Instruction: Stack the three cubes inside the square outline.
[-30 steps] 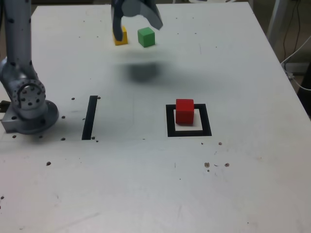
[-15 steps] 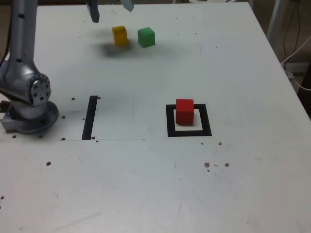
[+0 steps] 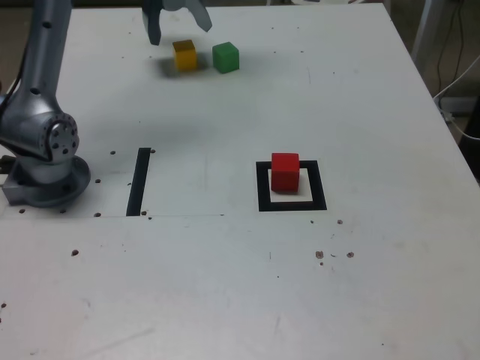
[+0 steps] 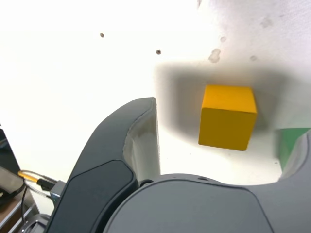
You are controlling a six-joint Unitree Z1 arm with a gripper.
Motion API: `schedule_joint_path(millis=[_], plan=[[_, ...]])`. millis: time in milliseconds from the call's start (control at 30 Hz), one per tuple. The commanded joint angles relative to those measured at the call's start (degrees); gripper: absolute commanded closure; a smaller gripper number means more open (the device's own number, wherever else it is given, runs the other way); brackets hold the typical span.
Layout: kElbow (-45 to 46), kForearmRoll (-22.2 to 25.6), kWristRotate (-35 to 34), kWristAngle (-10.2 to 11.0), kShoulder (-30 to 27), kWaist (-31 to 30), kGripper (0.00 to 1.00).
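The gripper is hovering over the yellow cube, fingers spread, probably lining up to grasp it while avoiding the green cube beside it; the red cube is sitting within the square outline, presumably as the base.

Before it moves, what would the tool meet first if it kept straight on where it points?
Probably the yellow cube, which sits between the open jaws' line, though its depth is unclear; the green cube is off to one side.

One cube sits in the outline, two behind.
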Motion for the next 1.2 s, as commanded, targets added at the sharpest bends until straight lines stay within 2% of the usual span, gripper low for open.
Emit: schedule_joint_path(millis=[0,200,300,400,600,733,1167], plan=[[-2.08,0.71,0.15,0.25,2.14,-0.16,0.05],[-6.81,3.05,0.32,1.29,6.99,-0.49,0.11],[-8.43,3.81,0.55,1.85,8.38,-0.99,0.17],[-9.48,4.31,0.73,2.54,9.17,-1.58,0.29],[-9.63,4.55,0.61,3.16,9.73,-2.12,0.62],[-9.33,4.66,0.59,3.11,10.0,-2.35,0.75],[-8.95,4.97,0.59,2.64,10.18,-2.51,0.76]])
